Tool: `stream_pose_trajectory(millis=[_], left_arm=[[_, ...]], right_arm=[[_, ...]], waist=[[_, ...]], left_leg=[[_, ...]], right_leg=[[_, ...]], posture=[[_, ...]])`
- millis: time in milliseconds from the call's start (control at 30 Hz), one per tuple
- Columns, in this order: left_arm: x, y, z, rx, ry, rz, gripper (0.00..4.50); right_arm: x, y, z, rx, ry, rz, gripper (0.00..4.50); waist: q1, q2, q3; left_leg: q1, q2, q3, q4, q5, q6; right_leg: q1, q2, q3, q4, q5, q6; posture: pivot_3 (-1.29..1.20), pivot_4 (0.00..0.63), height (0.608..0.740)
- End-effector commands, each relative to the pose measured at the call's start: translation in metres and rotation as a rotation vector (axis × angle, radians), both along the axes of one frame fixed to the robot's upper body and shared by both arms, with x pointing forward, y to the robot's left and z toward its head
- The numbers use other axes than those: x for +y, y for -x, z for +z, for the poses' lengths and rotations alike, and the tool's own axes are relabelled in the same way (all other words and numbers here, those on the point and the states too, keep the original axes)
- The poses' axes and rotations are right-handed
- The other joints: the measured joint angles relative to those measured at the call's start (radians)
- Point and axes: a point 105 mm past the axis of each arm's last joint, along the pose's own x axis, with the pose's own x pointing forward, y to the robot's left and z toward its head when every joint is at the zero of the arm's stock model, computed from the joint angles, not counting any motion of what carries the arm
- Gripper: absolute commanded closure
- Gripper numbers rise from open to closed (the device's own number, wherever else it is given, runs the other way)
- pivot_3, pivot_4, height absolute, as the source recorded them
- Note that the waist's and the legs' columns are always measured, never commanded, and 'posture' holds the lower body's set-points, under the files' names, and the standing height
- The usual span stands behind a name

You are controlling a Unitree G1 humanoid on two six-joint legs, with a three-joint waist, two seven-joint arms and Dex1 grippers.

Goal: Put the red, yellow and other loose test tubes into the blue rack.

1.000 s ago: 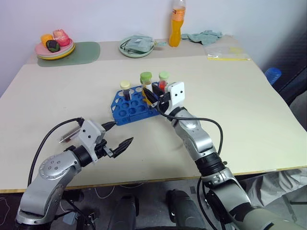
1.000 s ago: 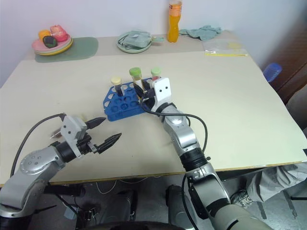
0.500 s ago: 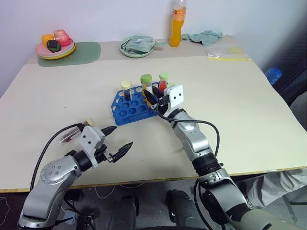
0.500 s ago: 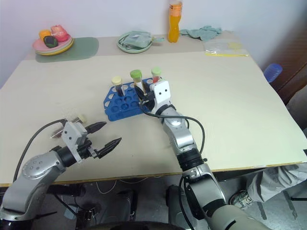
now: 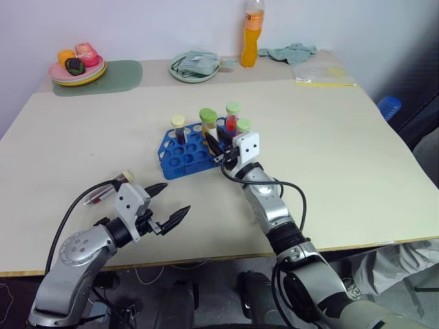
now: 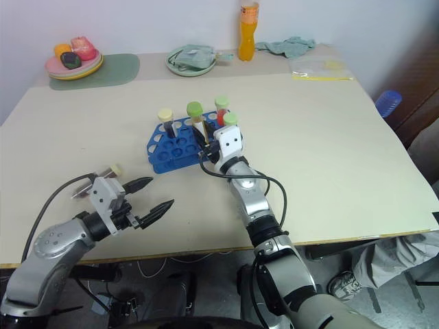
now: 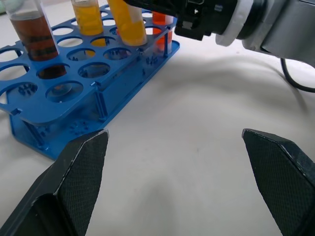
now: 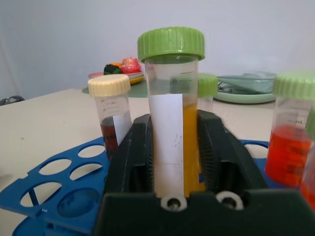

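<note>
The blue rack point(image 5: 180, 155) stands mid-table. In it are a maroon tube with a cream cap point(image 5: 179, 127), a red tube with a green cap point(image 5: 232, 116) and another green-capped tube point(image 5: 243, 126). My right gripper point(image 8: 174, 118) is shut on the yellow test tube point(image 8: 189, 142), green-capped, whose lower end hangs tilted above a near hole of the rack point(image 7: 74, 73). My left gripper point(image 5: 175, 197) hangs open over bare table in front of the rack, holding nothing. A loose clear tube with a cream cap point(image 5: 125, 177) lies on the table beside my left wrist.
At the back stand a tall orange bottle point(image 5: 252, 34), a round green plate with a cloth point(image 5: 195, 67), a plate of fruit point(image 5: 77, 68) on a green mat, a teal cloth point(image 5: 291, 51) and a plastic bag point(image 5: 326, 75). Bare table lies right of the rack.
My right gripper has sunk with the yellow tube toward the rack, uncovering a green cap behind its wrist. The left arm has hardly moved.
</note>
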Motion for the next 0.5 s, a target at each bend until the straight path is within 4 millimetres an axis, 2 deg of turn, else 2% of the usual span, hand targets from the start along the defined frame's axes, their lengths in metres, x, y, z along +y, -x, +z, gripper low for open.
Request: stream_pose_trajectory(millis=[33, 100, 133, 233, 300, 400, 500], left_arm=[[0.013, -0.009, 0.017, -0.002, 0.038, 0.090, 0.00], [0.029, -0.019, 0.032, -0.020, 0.020, 0.180, 0.00], [0.037, -0.025, 0.039, -0.025, 0.002, 0.227, 0.00], [0.063, -0.039, 0.063, 0.029, -0.136, 0.347, 0.00], [0.076, -0.043, 0.073, 0.090, -0.240, 0.334, 0.00], [0.097, -0.042, 0.067, 0.342, -0.344, 0.310, 0.00], [0.113, -0.041, 0.061, 0.513, -0.446, 0.292, 0.00]], right_arm=[[0.005, 0.008, 0.020, -0.080, -0.031, 0.040, 1.38], [0.006, 0.013, 0.033, -0.138, -0.012, 0.058, 0.33], [0.006, 0.016, 0.038, -0.160, -0.001, 0.071, 0.02], [0.008, 0.030, 0.052, -0.213, 0.046, 0.156, 0.02], [0.008, 0.040, 0.059, -0.245, 0.097, 0.209, 0.02], [0.004, 0.050, 0.063, -0.254, 0.167, 0.278, 0.02], [-0.002, 0.060, 0.064, -0.246, 0.226, 0.351, 0.02]], waist=[[0.000, 0.000, 0.000], [0.000, 0.000, 0.000], [0.001, 0.000, 0.000], [0.002, 0.000, 0.000], [0.000, 0.000, 0.000], [-0.003, 0.000, 0.001], [-0.008, 0.001, 0.001]], left_leg=[[0.000, 0.000, 0.000, 0.000, 0.000, 0.000], [0.000, 0.000, 0.000, 0.000, 0.000, 0.000], [0.000, 0.000, -0.001, 0.000, 0.000, 0.000], [-0.001, 0.000, -0.003, 0.001, 0.000, 0.000], [-0.001, -0.001, -0.003, 0.001, 0.000, 0.000], [0.000, -0.001, -0.002, 0.000, 0.000, 0.000], [0.000, -0.001, -0.001, -0.001, 0.000, 0.000]], right_leg=[[0.000, 0.000, 0.000, 0.000, 0.000, 0.000], [0.000, 0.000, 0.000, 0.000, 0.000, 0.000], [0.000, 0.000, 0.000, 0.000, 0.000, 0.000], [0.000, 0.000, -0.002, 0.001, 0.000, 0.000], [0.000, 0.000, -0.002, 0.001, 0.000, 0.000], [0.000, 0.000, -0.001, 0.000, 0.000, 0.000], [0.000, 0.000, -0.001, 0.000, 0.000, 0.000]], posture=[[0.00, 0.150, 0.740], [0.00, 0.150, 0.740], [0.00, 0.150, 0.740], [0.00, 0.150, 0.740], [0.00, 0.150, 0.740], [0.00, 0.150, 0.740], [0.00, 0.150, 0.740]])
